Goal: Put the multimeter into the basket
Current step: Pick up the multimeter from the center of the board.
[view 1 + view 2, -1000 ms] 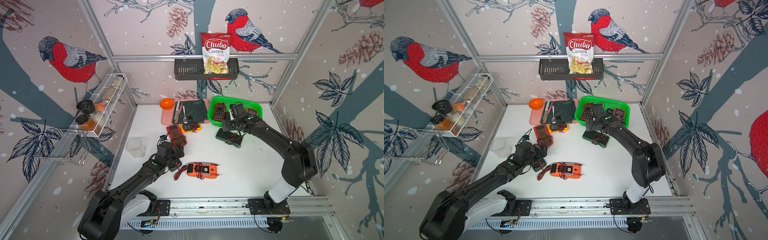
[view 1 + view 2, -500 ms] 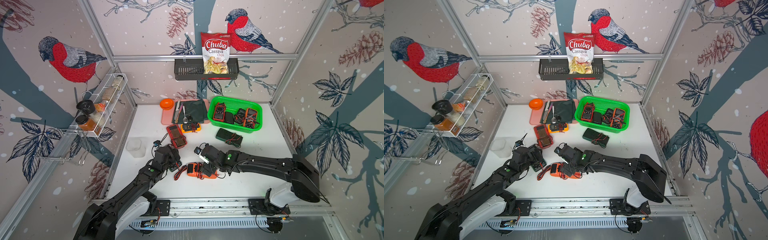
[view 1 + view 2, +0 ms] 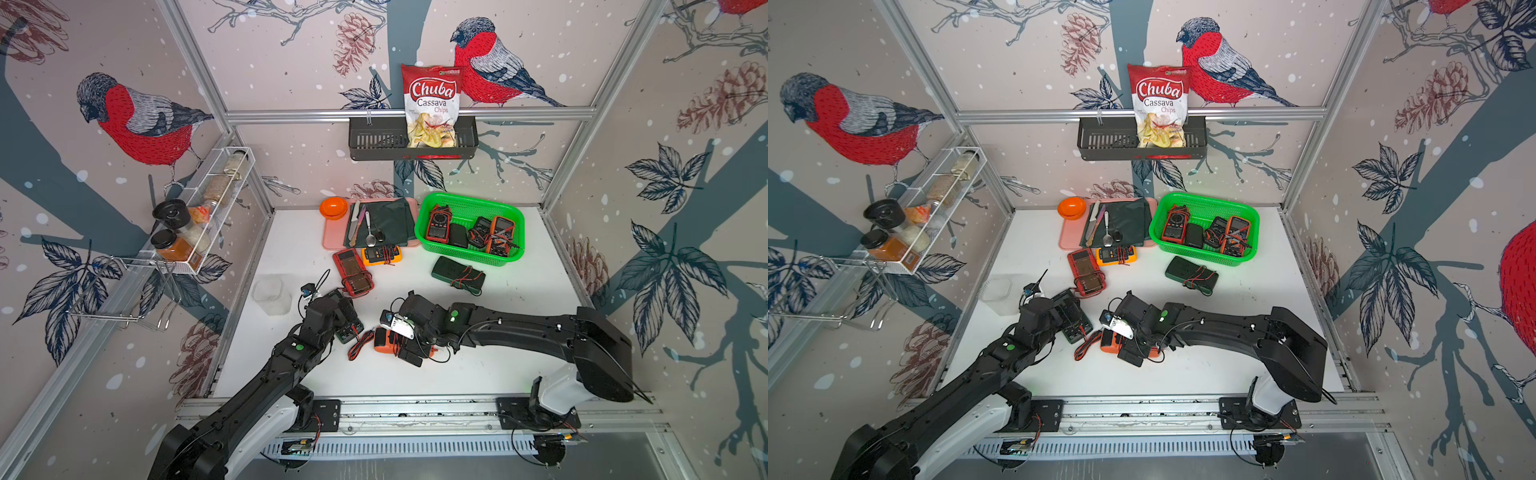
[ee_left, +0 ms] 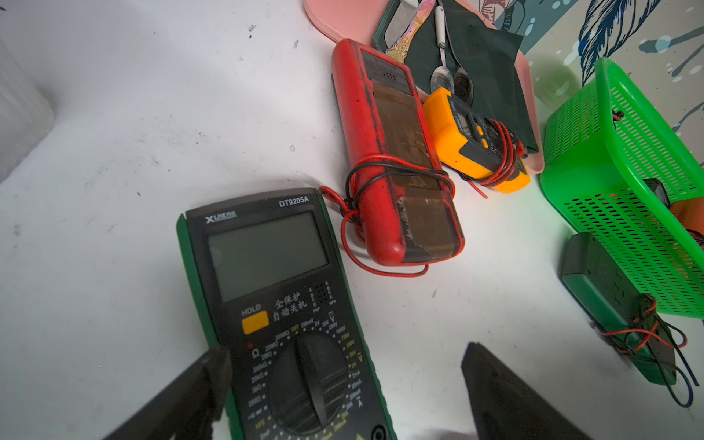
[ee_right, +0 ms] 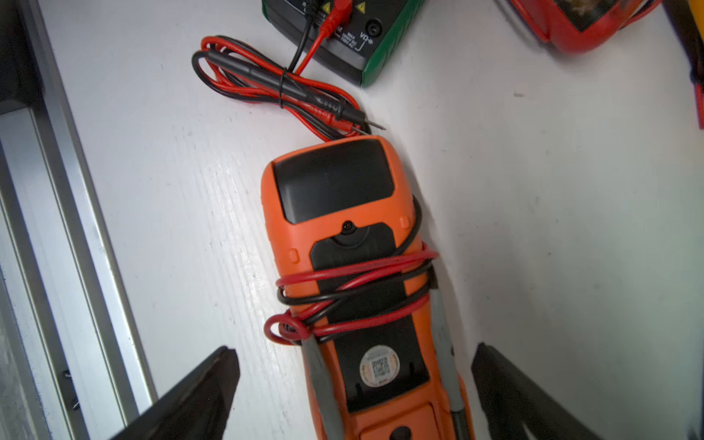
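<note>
My right tool (image 5: 352,352) spreads wide astride the orange meter (image 5: 331,183); my left tool (image 4: 344,352) likewise over the green meter (image 4: 266,259), both empty.

I see walls (image 3: 291,50) all around me, with big red birds (image 3: 141,124), pine cones and dark leaves drawn on them. Shiny metal bars (image 3: 291,115) go up the corners and across the back wall. A black rack (image 3: 374,141) hangs from the back bar, and a bag of chips (image 3: 432,104) stands in it. A white wire rack (image 3: 224,212) hangs on the left wall (it holds jars (image 3: 170,214)). The table (image 3: 519,365) is white with small dark marks. A metal rail (image 3: 415,409) runs along its front edge.
</note>
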Available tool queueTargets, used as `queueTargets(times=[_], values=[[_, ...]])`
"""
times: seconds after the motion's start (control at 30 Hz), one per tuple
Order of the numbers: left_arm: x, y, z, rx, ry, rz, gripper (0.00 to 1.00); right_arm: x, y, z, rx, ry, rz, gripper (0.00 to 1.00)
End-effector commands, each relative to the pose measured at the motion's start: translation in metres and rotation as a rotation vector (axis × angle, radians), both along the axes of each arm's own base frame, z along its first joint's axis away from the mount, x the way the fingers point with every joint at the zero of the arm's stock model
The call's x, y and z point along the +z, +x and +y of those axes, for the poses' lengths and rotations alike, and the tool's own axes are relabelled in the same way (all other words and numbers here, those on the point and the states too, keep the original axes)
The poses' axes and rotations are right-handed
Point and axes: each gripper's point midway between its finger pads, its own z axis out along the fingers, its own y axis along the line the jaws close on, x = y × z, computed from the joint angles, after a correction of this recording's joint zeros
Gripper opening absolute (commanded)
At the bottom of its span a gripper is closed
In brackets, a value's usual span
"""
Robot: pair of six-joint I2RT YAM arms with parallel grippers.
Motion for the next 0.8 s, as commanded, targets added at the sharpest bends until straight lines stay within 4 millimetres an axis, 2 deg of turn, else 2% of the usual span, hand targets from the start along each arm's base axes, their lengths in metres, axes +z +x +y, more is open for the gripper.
queueTargets(times=[0.0,0.23,0.47,0.77], values=[[0.003,0.004,0.001,0.008,0.002,-0.016,0.98,-0.001,0.000,0.000,0.039,-0.002,0.019,1.00],[0.003,0.005,0.000,0.004,0.008,-0.014,0.98,-0.010,0.008,-0.002,0.049,-0.011,0.077,1.00],[0.004,0.008,-0.001,-0.003,0.022,-0.011,0.98,-0.027,0.015,-0.007,0.042,-0.052,0.122,1.00],[0.005,0.010,-0.003,-0.010,0.018,-0.012,0.98,-0.051,0.015,-0.005,0.041,-0.091,0.178,1.00]])
